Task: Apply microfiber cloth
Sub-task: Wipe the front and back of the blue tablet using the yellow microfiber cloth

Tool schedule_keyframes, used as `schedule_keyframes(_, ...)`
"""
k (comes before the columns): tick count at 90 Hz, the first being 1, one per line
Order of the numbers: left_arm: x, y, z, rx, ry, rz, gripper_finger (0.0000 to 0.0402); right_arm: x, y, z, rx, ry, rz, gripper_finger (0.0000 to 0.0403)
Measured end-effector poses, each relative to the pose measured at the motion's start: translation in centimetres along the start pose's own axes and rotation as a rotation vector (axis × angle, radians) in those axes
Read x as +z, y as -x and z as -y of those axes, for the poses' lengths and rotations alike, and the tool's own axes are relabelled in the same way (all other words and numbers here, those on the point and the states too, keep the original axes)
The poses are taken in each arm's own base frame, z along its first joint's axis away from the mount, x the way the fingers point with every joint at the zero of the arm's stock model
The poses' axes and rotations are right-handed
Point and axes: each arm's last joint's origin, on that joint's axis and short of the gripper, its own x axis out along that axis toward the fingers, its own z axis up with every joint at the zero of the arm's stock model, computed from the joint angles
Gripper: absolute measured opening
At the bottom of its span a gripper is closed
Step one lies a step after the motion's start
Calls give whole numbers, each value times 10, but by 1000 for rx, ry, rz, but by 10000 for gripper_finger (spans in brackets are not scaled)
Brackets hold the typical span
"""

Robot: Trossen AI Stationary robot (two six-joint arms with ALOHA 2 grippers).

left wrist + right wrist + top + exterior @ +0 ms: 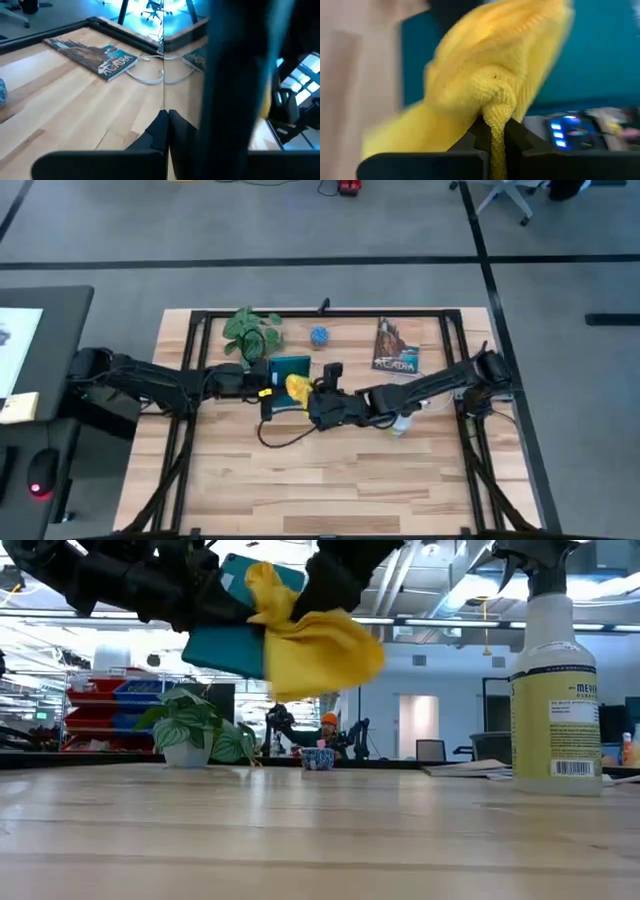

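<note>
A teal-backed tablet is held up clear of the table, tilted, with my left gripper shut on it from the table's left. The bright yellow microfiber cloth lies bunched against the tablet and hangs down over its lower edge. My right gripper is shut on the cloth, coming from the table's right. In the right wrist view the cloth fills the middle, with the teal tablet behind it. My left gripper pinches the tablet's thin edge between its two fingers, coming level from the table's left. The tablet stands edge-on to this wrist and is lifted clear of the table. My right gripper pinches a bunched fold of the cloth between its two fingers, several layers gathered together. The fingers come from the table's right, toward the tablet. The cloth is off the table, resting slack against the tablet and drooping below it.
A clear spray bottle stands just right of the grippers, large in the low view. A book, a small blue object and a potted plant sit toward the far edge. A dark cable loops below the tablet.
</note>
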Motion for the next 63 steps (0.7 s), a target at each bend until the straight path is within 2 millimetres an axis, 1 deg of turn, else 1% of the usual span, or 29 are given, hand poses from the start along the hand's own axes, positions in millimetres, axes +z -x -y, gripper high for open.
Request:
schedule_keyframes(7, 0, 0, 0, -7, 0, -4, 10, 7, 5, 7, -74, -26, 32, 2)
schedule_keyframes(13, 0, 0, 0, -15, -1, -8, 10, 12, 7, 8, -94, -27, 61, 2)
schedule_keyframes(19, -1, 0, 0, -19, -4, -17, 10, 14, 8, 5, -73, -26, 80, 2)
schedule_keyframes(27, -1, 0, 1, -22, -9, -10, 10, 12, 5, -2, 2, -59, 93, 4)
schedule_keyframes(33, 0, 0, 1, -4, -21, 2, 10, 7, 1, -11, 78, -78, 74, 4)
schedule_keyframes(42, 0, 0, 0, 23, -28, 12, 10, -3, -10, -31, 161, -94, 25, 4)
schedule_keyframes(55, 3, 0, 0, 40, -26, 52, 10, -12, -27, -58, 193, -74, -6, 5)
schedule_keyframes(63, 6, 0, 0, 37, -24, 82, 10, -12, -36, -72, 193, -84, 33, 5)
